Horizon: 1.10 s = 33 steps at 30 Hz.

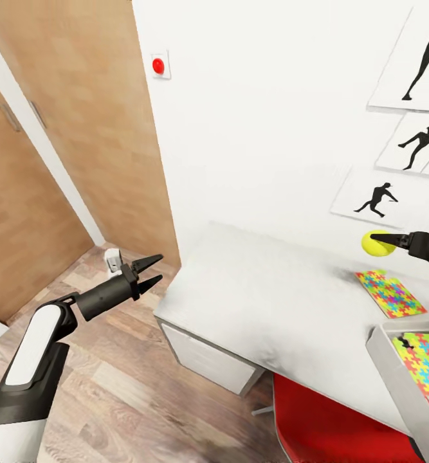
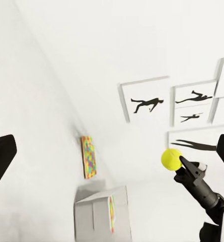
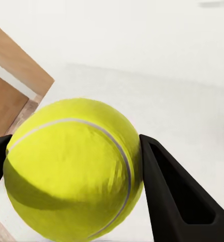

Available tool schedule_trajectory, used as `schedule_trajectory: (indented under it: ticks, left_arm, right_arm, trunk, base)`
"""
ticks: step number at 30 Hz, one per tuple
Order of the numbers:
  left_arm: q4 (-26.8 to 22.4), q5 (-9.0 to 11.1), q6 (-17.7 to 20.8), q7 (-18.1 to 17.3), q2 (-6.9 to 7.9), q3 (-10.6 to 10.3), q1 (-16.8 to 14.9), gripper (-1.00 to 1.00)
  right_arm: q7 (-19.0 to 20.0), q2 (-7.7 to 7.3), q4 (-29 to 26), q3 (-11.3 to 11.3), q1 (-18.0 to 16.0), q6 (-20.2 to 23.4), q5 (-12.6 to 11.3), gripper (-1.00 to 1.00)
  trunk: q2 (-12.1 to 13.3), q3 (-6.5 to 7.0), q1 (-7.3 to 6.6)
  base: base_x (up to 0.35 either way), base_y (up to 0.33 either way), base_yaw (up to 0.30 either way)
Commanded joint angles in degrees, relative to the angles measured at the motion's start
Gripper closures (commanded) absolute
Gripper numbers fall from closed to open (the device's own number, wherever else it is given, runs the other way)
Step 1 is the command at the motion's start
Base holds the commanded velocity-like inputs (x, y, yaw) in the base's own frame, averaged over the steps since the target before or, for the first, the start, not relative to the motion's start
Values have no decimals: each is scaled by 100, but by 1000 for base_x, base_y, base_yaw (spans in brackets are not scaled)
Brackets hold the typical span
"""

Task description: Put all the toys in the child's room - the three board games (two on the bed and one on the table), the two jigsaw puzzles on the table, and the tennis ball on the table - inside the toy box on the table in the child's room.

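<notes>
Right hand (image 1: pixel 386 243) is clamped on the ball (image 1: pixel 376 244), lifted off the counter (image 1: pixel 272 302) so it can clear the box (image 1: pixel 394 366) wall, while the left hand (image 1: pixel 151 270) hangs spread apart.

Tennis ball (image 1: pixel 375 244): small, yellow-green, raised clear of the pale grey worktop (image 1: pixel 272 302). One jigsaw puzzle (image 1: pixel 390 292) lies flat on the worktop beside the toy box (image 1: pixel 394 373). A second jigsaw puzzle (image 1: pixel 425 361) lies inside that pale grey box.
</notes>
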Motion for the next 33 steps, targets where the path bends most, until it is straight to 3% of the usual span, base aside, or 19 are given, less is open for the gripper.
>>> schedule_trajectory:
  ticks: [1, 10, 33]
  left_arm:
    - [9, -13, 25, 0, -5, 7, -10, -100]
    - [66, -287, 25, -12, -102, 8, -47, -100]
    - [71, -352, 30, -17, -147, 13, -54, -100]
  right_arm:
    - [-14, -2, 0, 0, -11, 26, -4, 100]
    - [-14, -34, 0, -2, -13, 26, -3, 100]
    - [-31, -37, 9, 14, -4, 26, 8, 100]
  trunk:
    - [-10, -5, 3]
    - [-10, 37, 3]
    - [-10, 144, 3]
  base:
    - [0, 0, -267]
    - [0, 0, -266]
    - [0, 0, -266]
